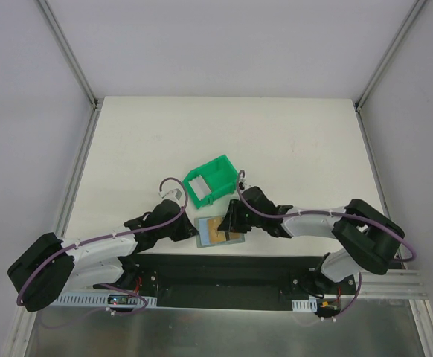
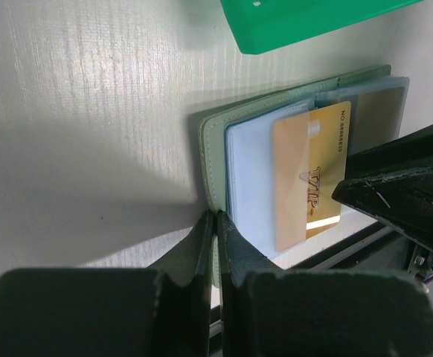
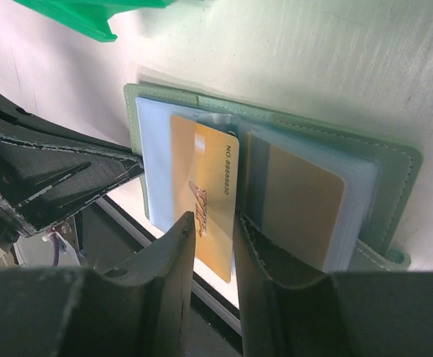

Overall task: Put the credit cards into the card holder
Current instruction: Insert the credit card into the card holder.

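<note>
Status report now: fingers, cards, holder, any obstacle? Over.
Left fingers shut on holder edge. Right fingers parted over gold card, which sticks out of its pocket in the open holder. Second card pocketed. Bin close by, not blocking.

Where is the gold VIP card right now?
In the top view, the card lies on the open holder at the table's near edge, just below the bin, between the left gripper and right gripper.

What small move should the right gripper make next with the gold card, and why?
Probably nudge the gold card deeper into its clear pocket. The right gripper stands open around the card's near end, which juts out of its pocket over the middle of the card holder, while the left gripper pinches one leaf, steadying it.
</note>
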Robot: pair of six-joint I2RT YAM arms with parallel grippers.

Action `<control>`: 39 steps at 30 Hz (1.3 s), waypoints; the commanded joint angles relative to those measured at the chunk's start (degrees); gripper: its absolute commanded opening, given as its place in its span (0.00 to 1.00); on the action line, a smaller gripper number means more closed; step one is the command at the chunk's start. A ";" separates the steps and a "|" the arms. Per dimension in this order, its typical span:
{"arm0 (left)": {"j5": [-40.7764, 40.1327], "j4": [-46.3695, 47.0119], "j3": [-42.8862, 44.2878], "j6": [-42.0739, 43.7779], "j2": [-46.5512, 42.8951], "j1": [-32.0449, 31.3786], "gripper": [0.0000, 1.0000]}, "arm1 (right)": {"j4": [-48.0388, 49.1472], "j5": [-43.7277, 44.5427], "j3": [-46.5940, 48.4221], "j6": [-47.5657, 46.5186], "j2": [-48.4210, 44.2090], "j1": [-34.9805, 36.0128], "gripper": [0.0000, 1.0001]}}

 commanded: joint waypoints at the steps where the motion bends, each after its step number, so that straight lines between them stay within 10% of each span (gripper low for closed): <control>1: -0.47 -0.54 0.28 0.00 0.26 0.25 0.00 | -7.74 1.76 2.90 -3.65 -0.22 0.20 0.31; 39: -0.99 -0.80 -0.50 0.18 -1.93 0.34 0.00 | -16.52 -0.01 16.79 -10.51 3.93 5.04 0.32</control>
